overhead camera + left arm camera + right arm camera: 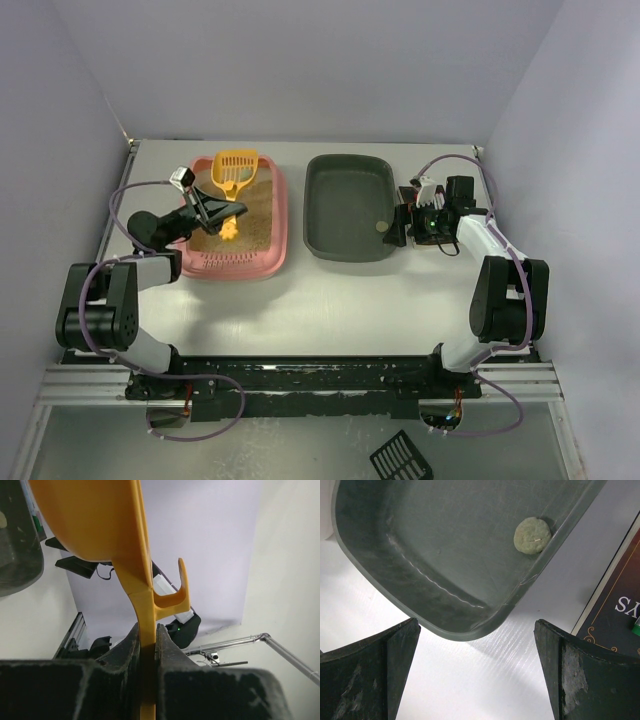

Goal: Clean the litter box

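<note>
Two trays lie side by side on the white desk, well apart from the arm bases. The pink litter box is the left one, in front of the left arm. Its long axis runs from the near edge towards the back wall, with the slotted rim at the near short end. Tan litter covers its floor.

An orange scoop stands over the far end of the litter box, its slotted head pointing away from the arms. The left gripper pinches the scoop's handle edge-on between its black fingers; a small hook juts off the handle just above the pinch.

Pale grey walls close in the desk on three sides.

The dark grey tray holds one small round greenish lump near its right near corner. The right gripper hangs just beside that corner, its fingers spread wide around nothing. A dark printed card lies on the desk beside the tray.
</note>
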{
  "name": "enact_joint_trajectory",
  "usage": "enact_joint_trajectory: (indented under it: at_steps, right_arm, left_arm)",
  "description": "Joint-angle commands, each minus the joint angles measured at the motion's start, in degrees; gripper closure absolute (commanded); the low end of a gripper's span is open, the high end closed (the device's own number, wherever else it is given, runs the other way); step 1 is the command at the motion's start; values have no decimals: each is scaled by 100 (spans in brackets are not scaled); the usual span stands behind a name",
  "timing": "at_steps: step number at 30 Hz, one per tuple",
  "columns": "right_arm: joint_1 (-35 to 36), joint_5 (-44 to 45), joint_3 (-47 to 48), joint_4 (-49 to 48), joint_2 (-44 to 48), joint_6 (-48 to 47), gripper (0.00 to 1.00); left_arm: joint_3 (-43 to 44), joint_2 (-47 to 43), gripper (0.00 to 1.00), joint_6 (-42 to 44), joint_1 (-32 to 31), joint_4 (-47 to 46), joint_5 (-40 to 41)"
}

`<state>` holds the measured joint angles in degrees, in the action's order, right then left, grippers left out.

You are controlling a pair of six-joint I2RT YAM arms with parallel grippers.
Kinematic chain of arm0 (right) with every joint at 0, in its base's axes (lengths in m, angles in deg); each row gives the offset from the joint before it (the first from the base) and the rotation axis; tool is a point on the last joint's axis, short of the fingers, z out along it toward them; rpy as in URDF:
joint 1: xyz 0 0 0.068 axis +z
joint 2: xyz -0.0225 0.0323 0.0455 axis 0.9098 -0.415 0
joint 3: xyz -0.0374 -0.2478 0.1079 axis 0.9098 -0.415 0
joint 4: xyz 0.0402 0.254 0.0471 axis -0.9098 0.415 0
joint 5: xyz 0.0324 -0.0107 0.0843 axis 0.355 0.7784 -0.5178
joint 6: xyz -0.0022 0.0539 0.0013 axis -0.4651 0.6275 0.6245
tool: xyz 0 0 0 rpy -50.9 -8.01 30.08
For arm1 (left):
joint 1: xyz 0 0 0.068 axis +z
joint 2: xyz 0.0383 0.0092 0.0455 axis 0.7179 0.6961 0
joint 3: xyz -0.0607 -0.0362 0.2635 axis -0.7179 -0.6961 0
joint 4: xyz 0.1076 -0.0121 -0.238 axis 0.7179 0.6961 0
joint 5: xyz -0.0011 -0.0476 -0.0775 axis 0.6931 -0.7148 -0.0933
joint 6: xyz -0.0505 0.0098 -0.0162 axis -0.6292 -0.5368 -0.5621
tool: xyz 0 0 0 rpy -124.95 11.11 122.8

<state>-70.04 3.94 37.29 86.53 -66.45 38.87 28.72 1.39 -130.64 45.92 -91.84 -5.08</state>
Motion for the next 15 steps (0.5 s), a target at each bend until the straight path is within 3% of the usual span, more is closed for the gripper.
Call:
enact_joint_trajectory:
  at_steps: [1, 3, 5, 7, 9, 12, 14, 15]
  right_arm:
    - [-36, -32, -60, -58, -10, -87, 0]
    - [-36, -21, -61, -60, -11, -87, 0]
    - [-36, -12, -65, -53, 9, -96, 0]
    - [-39, 1, -65, -55, 17, -96, 0]
    - [-36, 14, -61, -58, 10, -96, 0]
    - [-37, -6, -62, -64, -30, -96, 0]
    - [-36, -28, -63, -54, -66, -96, 0]
    - [-41, -21, -59, -50, -65, -96, 0]
  left_arm:
    - [253, -114, 93, -36, -13, -1266, -188]
    - [215, -378, 93, 982, 28, 247, -270]
    - [407, -848, 93, 2843, 35, 3631, -162]
    - [1236, -1217, 93, 5518, 32, 7546, 400]
    - [2044, -1183, 93, 7188, 15, 9647, 932]
    - [2586, -1140, 93, 8096, 54, 10808, 1259]
    - [2257, -1240, 93, 7818, 144, 10199, 597]
    - [1952, -1322, 93, 7094, 184, 9400, 220]
